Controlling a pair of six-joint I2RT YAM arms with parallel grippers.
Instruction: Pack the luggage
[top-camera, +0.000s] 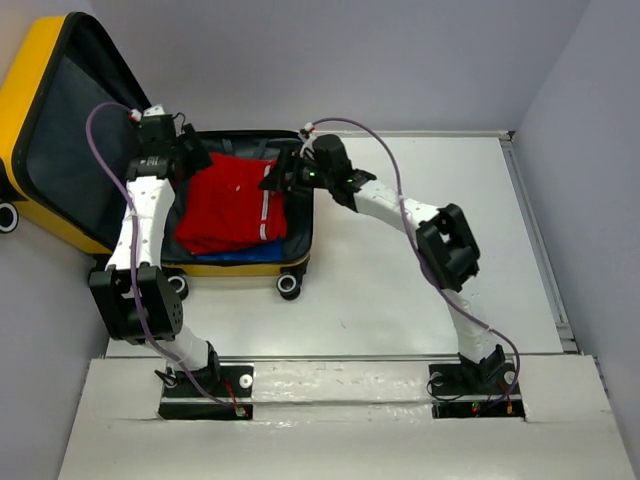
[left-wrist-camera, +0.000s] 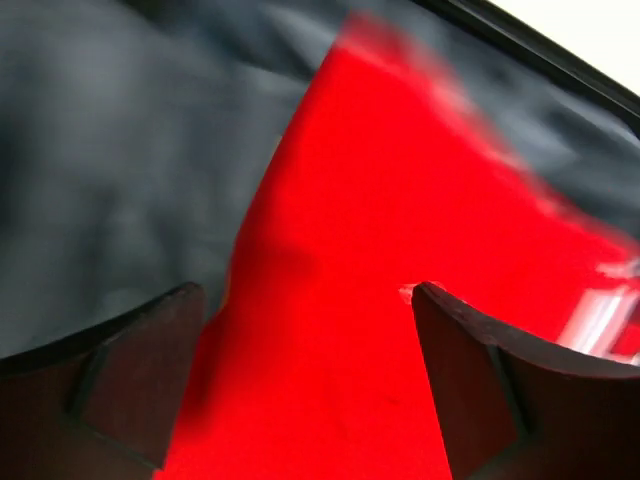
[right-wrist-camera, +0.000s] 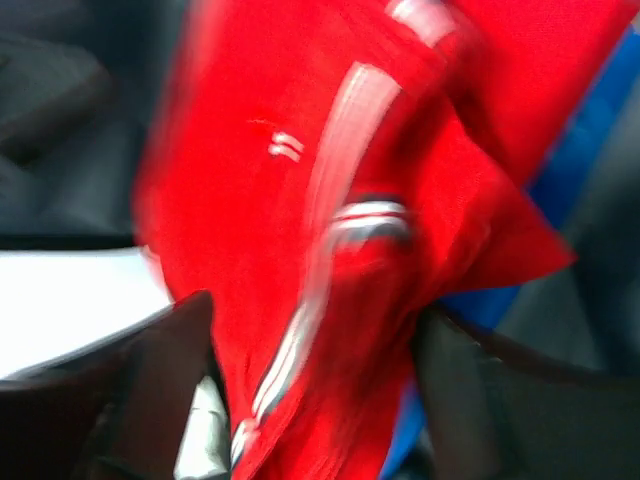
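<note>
luggage (top-camera: 32, 80) open, far-left bench (top-camera: 400, 290) corner | red cloth (top-camera: 230, 205) over blue cloth (top-camera: 240, 252) inside | left tool (top-camera: 190, 156) released | right tool (top-camera: 281, 174) released

Plain pale grey walls (top-camera: 380, 60) enclose a white surface (top-camera: 420, 290), a metal rail (top-camera: 540, 250) running along its right edge, all under soft, even light.

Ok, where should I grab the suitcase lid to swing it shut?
Pinch the lid's free yellow rim, the long edge farthest from the hinge, with the left tool coming from the grey lining side. The lid leans open to the left, so that edge likely gives the most leverage.
</note>
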